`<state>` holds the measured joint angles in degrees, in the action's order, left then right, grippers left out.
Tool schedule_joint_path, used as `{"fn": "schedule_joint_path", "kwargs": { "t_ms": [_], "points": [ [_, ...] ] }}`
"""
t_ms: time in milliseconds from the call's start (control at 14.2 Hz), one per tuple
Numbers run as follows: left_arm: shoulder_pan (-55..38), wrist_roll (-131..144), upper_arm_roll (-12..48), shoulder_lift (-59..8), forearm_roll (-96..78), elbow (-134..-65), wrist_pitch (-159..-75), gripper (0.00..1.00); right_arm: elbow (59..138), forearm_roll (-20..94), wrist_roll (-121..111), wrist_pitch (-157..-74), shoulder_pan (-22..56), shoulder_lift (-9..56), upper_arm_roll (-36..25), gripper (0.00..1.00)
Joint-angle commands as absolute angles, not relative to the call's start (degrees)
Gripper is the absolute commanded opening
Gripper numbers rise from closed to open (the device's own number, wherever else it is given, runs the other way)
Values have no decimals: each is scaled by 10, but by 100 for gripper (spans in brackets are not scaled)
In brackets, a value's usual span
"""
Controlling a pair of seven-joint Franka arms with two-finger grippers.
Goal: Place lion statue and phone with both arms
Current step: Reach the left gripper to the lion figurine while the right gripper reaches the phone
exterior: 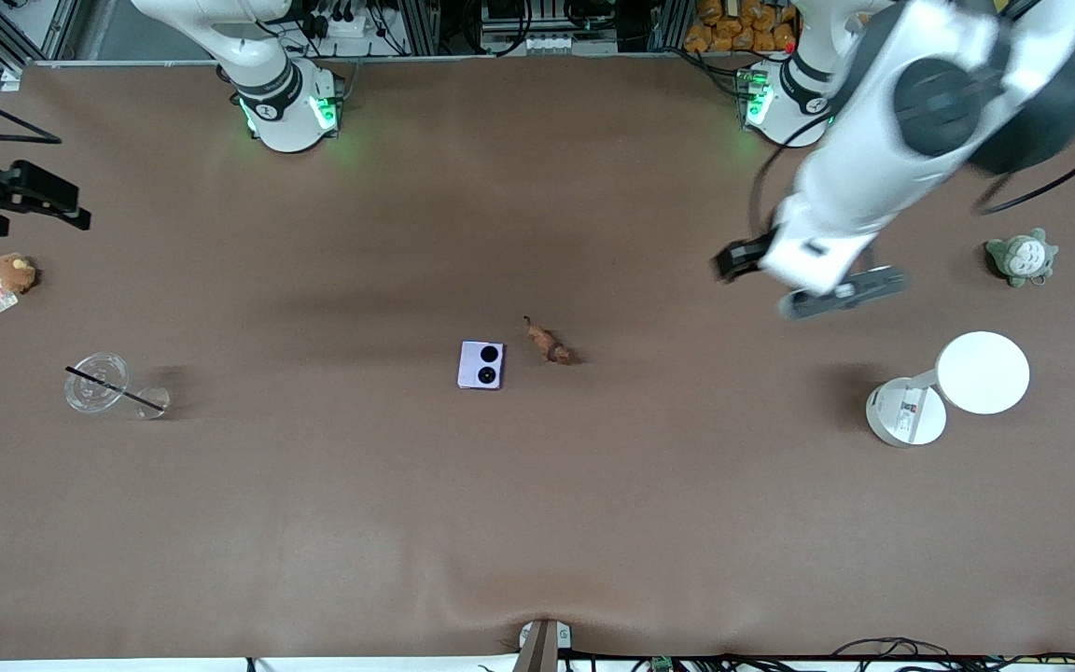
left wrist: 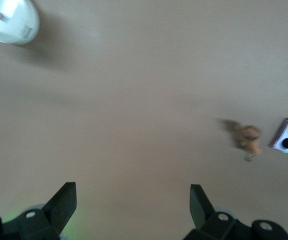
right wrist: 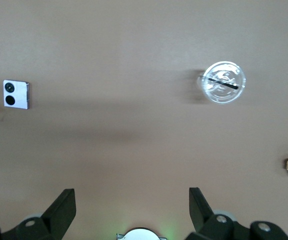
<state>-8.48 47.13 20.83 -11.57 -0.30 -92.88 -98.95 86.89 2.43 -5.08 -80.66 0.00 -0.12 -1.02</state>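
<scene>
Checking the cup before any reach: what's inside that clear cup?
A black straw lies across the clear cup in the front and right wrist views. Nothing else shows inside; the brown table is visible through it.

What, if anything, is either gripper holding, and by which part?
Nothing. The left gripper and right gripper are open and empty; the lion statue and phone lie on the table.
</scene>
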Motion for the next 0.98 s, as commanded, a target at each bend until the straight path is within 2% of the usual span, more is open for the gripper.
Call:
{"fn": "schedule_joint_path", "kwargs": {
  "t_ms": [0, 211, 491, 772, 912],
  "points": [
    [-148, 614, 209, -185, 20, -906, -1048, 100, 871, 24, -54, -802, 43, 17, -9, 100],
    [-208, 755, 208, -269, 54, -885, -1126, 100, 874, 20, -54, -805, 104, 39, -10, 100],
    [-277, 901, 201, -394, 126, -796, -1164, 100, 887, 23, -54, -780, 143, 61, -9, 100],
    [-332, 955, 162, -445, 156, -788, -1226, 96, 878, 18, -47, -766, 127, 54, -14, 100],
    [-362, 978, 130, -465, 155, -788, -1259, 93, 875, 25, -50, -800, 115, 70, -14, 100]
  ]
}}
